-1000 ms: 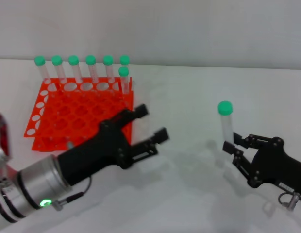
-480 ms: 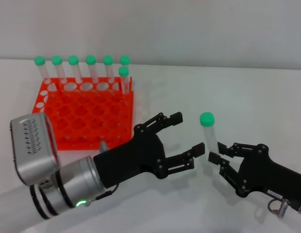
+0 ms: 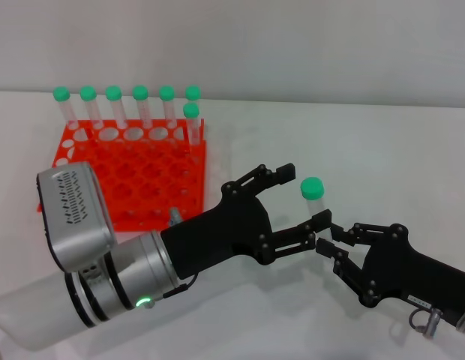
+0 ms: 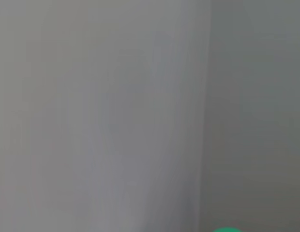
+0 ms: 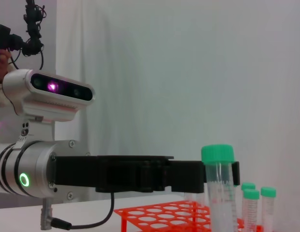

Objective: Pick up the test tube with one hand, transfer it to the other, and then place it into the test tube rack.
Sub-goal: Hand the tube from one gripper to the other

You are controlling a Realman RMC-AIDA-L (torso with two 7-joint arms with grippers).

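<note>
Test tube upright, pinched in right hand at table centre-right; left hand at its 9 o'clock, fingers spread around it. Test tube rack at 10 o'clock.

The left gripper reaches in from the lower left on a silver-grey arm showing a green light; its black fingers are spread apart, one pair above and one below. The right gripper enters from the lower right, its fingers pinched together and meeting the left gripper's lower fingertips near the middle.
</note>
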